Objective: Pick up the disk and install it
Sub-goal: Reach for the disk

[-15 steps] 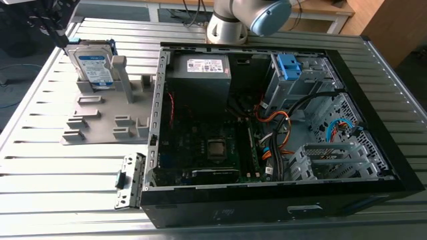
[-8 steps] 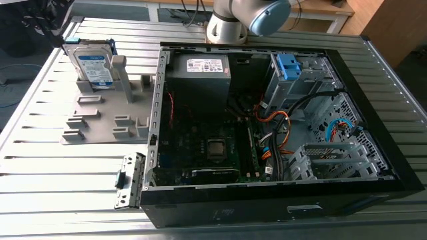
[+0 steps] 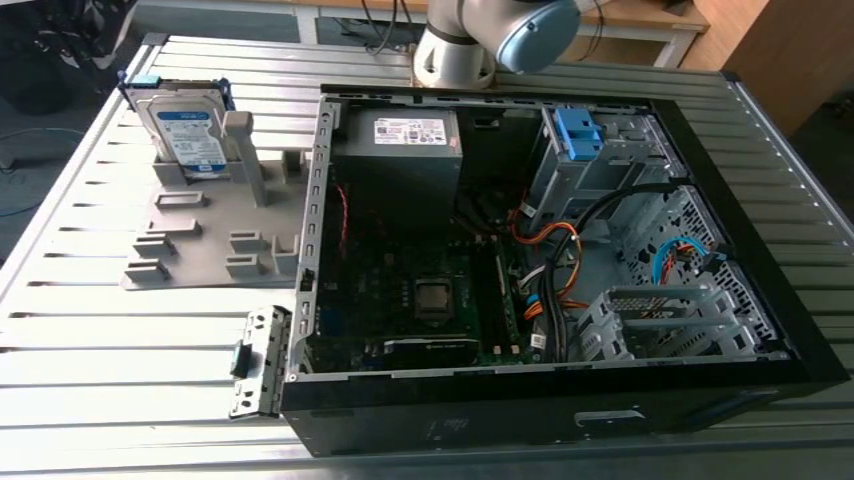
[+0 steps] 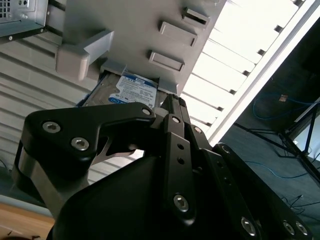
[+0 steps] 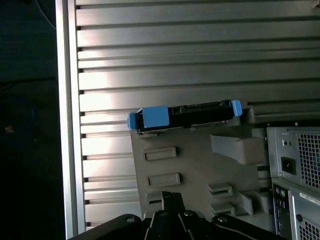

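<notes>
The fingers point(image 5: 170, 196) look pressed together with nothing between them. They hang over the grey holder point(image 5: 200, 170). The disk point(image 5: 185, 114) lies straight ahead of the fingertips, beyond the holder's raised blocks and clear of them. It stands on edge in a slot, its long axis upright and its blue bracket point(image 5: 154, 117) uppermost. The slatted counter point(image 5: 175, 60) stretches beyond, with the open computer case point(image 3: 534, 425) beside the holder. The print on the disk's white-and-blue label point(image 3: 190, 132) is too small to read.
</notes>
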You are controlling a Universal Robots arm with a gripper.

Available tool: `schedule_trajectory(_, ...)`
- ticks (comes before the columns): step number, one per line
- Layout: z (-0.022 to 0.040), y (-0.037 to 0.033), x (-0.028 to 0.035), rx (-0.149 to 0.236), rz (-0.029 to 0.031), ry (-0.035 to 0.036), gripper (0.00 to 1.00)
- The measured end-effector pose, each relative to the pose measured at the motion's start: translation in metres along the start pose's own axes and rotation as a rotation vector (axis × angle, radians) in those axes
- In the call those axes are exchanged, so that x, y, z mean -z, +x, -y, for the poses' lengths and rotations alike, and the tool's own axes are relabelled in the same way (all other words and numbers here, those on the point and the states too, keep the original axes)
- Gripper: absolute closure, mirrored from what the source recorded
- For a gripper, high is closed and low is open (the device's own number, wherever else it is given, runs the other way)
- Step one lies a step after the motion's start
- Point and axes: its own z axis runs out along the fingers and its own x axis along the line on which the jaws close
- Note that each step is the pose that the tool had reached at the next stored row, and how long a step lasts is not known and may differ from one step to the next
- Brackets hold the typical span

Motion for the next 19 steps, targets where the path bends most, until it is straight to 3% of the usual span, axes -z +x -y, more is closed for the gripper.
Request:
schedule_trajectory(6, -0.0082, 0.0, -0.0038, 0.0, 0.0001, 0.0022, 0.89)
schedule_trajectory(13, -0.0139, -0.0121, -0.01, 0.0, 0.0005, 0.0064, 0.89)
schedule_trajectory(19, -0.0229, -0.0173, -0.0153, 0.0, 0.0006, 0.0079, 0.89)
